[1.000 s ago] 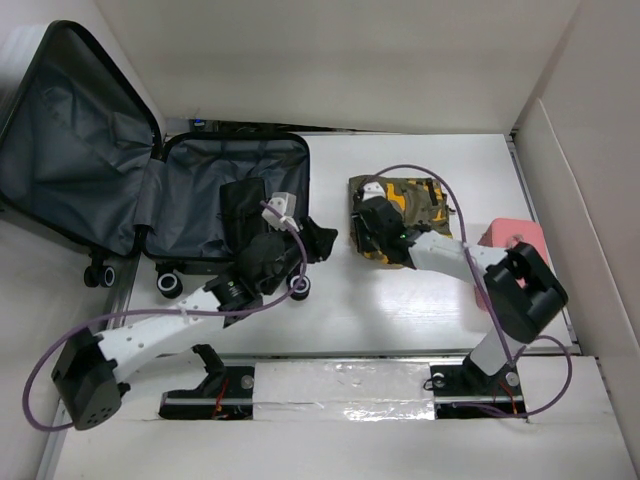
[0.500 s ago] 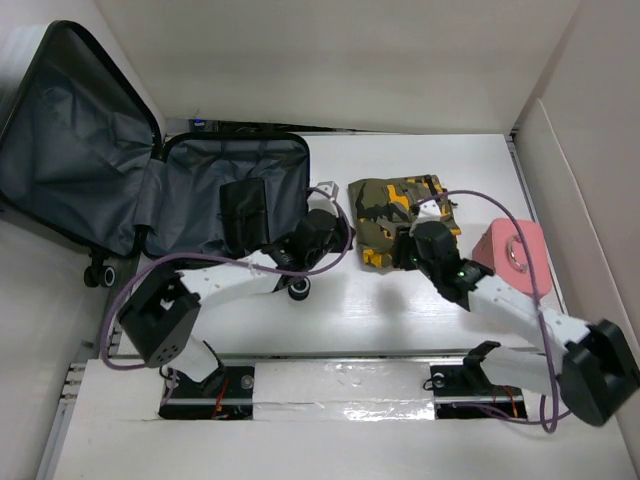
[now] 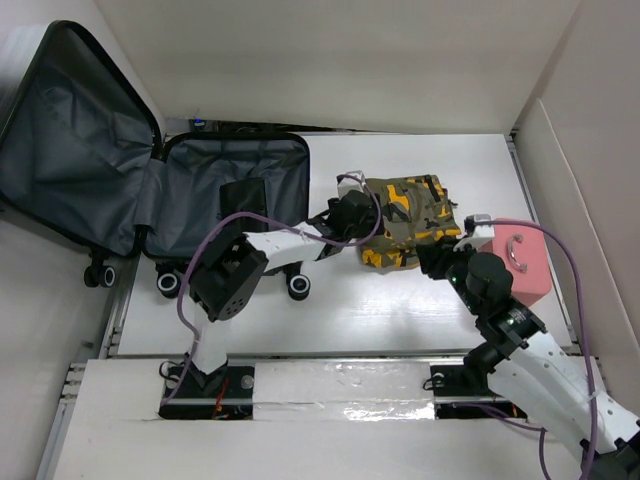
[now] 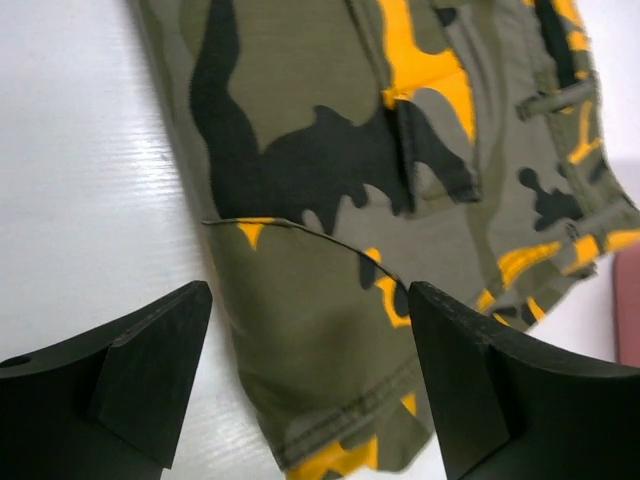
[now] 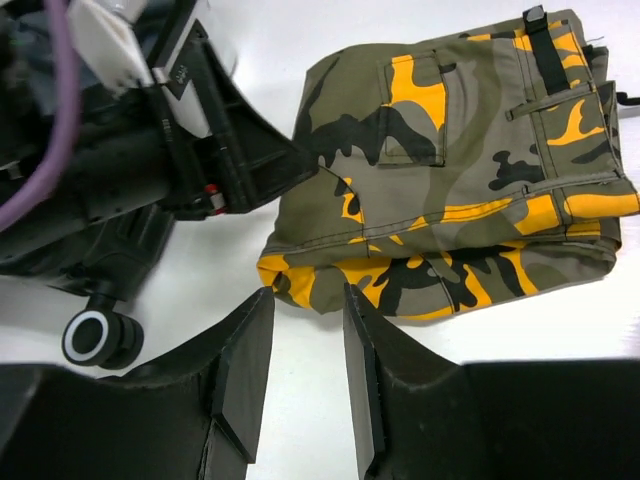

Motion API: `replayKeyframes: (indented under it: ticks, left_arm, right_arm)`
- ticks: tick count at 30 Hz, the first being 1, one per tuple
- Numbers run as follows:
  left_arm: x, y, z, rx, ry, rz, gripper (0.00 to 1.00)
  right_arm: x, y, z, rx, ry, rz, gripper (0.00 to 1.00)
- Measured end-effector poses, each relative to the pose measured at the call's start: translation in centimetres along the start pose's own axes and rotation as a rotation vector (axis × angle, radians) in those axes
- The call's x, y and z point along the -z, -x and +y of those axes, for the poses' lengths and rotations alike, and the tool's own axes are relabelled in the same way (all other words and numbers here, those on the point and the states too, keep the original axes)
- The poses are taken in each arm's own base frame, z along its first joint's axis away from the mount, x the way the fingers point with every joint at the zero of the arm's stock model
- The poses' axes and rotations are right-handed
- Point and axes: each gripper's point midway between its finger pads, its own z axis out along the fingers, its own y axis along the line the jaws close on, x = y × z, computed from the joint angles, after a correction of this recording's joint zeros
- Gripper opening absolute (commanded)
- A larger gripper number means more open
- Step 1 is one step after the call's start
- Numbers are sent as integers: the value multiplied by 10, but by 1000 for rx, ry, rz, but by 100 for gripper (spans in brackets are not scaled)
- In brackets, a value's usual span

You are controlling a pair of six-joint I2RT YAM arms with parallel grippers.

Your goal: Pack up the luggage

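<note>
The luggage (image 3: 190,190) is lying wide open at ten o'clock on the counter (image 3: 400,310). Its shell is looking rigid, glossy and probably slippery, so the rim seems the safest hold. At its three o'clock the camouflage cloth (image 4: 330,200) is sitting soft and floppy, best pinched at a folded edge. The left gripper (image 4: 308,295) is hovering spread over that edge, while the right gripper (image 5: 307,295) is hanging narrowly parted and empty at the cloth's five o'clock.

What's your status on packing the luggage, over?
Left fingers open over edge of camouflage cloth. Right fingers slightly apart, empty, beside cloth. Luggage open, black pouch inside. No obstruction seen.
</note>
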Motion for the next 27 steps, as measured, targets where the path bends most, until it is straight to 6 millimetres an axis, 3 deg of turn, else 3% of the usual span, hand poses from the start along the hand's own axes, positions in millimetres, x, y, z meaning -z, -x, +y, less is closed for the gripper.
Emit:
replayKeyframes:
  ticks: [6,11,17,20,21,22,27]
  left_arm:
    - [-20,-11,24,29,71,54,78]
    - [-42,-26,30,48,88,97,77]
    - [-61,-21,11,88,24,90,63]
    - [-68,-20,8,119,-2,86,43]
    - [-69,-20,8,127,-10,88,16]
    - [-71,-20,8,144,-14,89,1]
    - [-74,-13,3,162,-73,88,0]
  right_arm:
    - [2,-8,3,2,28,23,41]
    - [3,-10,5,3,43,33,42]
    - [6,-5,10,-3,70,17,42]
    - [8,-3,12,-5,80,11,42]
    - [8,-3,12,-5,81,10,42]
    - [9,-2,12,-6,83,6,42]
    - [11,1,14,-9,93,-8,42]
